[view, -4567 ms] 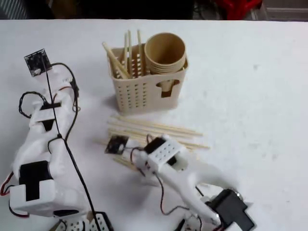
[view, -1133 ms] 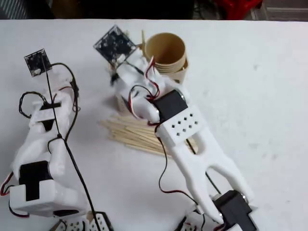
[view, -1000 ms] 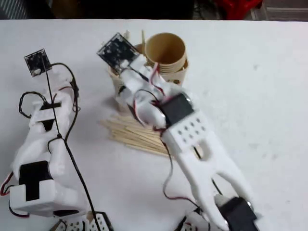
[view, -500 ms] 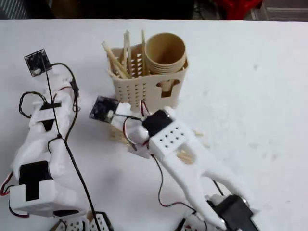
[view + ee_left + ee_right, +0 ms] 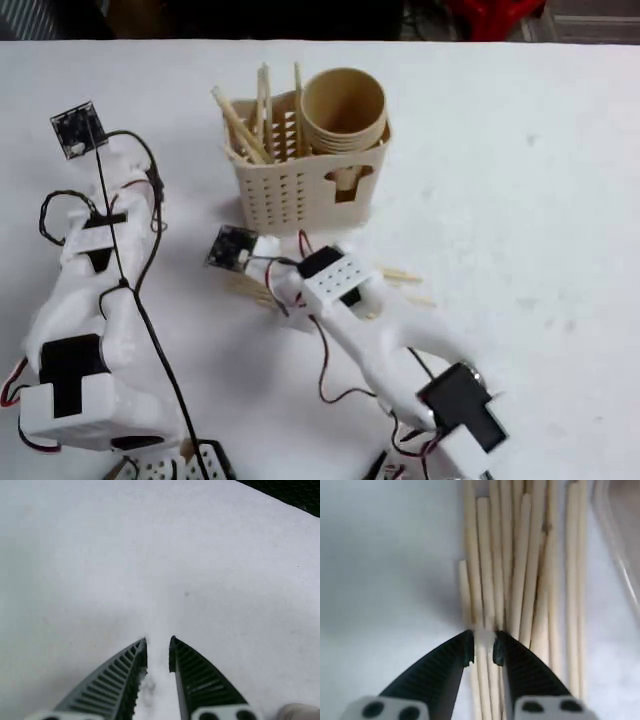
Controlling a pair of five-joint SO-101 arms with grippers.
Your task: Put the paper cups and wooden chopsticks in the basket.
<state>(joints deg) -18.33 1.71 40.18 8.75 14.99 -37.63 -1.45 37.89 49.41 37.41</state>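
The slotted cream basket stands at the table's back centre. It holds stacked paper cups and several upright wooden chopsticks. Loose chopsticks lie flat on the table in front of it, partly under my right arm. In the right wrist view they run side by side, and my right gripper is slightly open over the chopsticks at the bundle's edge. My left arm rests at the left, away from the basket. Its gripper is slightly open over bare table, holding nothing.
The white table is bare to the right of the basket and behind it. A black cable runs down along the left arm. The right arm's base sits at the front edge.
My right arm has swung from over the basket back down to the loose chopsticks and lowered onto them. The loose pile looks thinner than at first. The left arm has kept still.
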